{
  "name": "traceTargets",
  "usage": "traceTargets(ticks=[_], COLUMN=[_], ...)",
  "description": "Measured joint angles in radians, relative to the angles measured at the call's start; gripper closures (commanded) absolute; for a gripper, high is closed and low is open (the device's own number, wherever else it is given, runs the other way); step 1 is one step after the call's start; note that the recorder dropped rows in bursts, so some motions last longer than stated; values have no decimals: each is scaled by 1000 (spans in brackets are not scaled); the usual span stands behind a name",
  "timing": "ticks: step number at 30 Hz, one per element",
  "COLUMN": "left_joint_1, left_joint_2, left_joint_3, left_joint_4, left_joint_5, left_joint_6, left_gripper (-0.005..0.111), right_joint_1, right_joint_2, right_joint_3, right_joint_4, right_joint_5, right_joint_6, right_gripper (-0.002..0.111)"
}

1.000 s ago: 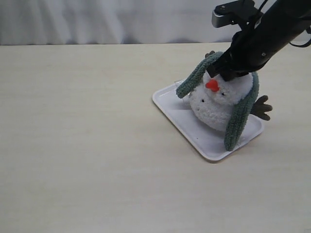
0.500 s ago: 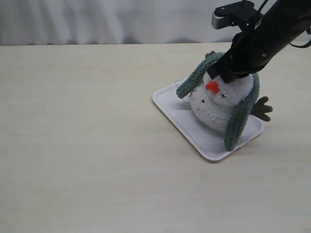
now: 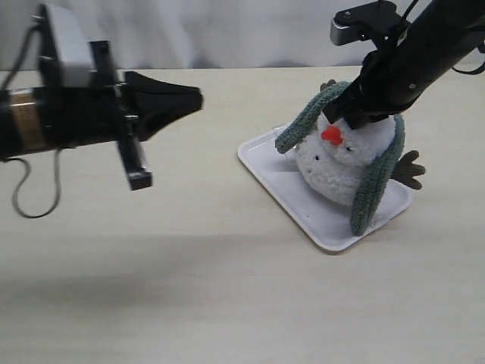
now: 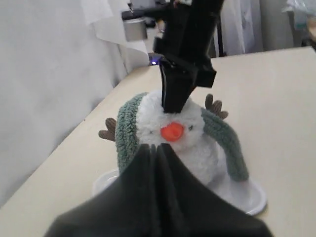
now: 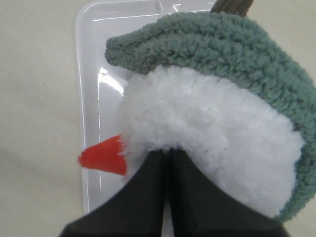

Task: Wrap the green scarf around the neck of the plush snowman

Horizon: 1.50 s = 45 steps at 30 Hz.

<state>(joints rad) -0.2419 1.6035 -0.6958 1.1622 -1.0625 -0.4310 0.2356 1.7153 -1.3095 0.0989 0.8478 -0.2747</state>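
Observation:
The plush snowman lies tipped on the white tray, its orange nose facing front-left. The green scarf arches behind its head, one end hanging at each side. I cannot make out the neck crease. My right gripper is shut, its tips pressed into the white fluff just above the nose. In the right wrist view the gripper meets the head below the scarf. My left gripper hangs shut and empty left of the tray, pointing at the snowman.
The tray sits at an angle on the pale wooden table, right of centre. A white curtain runs along the table's far edge. The left arm's body stretches across the left side above the table. A brown twig arm sticks out past the tray's right side.
The left arm has swung into the exterior view from the left, its shut gripper now pointing at the snowman. The right gripper, snowman and scarf have stayed put.

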Motion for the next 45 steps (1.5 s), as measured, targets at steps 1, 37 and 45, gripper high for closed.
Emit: traceTargets(ticks=[1, 37, 45], left_joint_1=[-31, -214, -214], left_joint_2=[63, 798, 802], left_joint_3=[-48, -772, -772], left_joint_4=[-5, -7, -35], left_joint_5=[14, 216, 220], left_joint_6=[67, -54, -57], left_gripper=[91, 46, 46], right_joint_1=[0, 0, 93], right_joint_2=[0, 0, 25], right_joint_3=[0, 0, 4], right_joint_4=[-2, 31, 28], right_joint_5=[0, -14, 40], right_joint_6=[0, -103, -179], right_gripper=[104, 104, 104])
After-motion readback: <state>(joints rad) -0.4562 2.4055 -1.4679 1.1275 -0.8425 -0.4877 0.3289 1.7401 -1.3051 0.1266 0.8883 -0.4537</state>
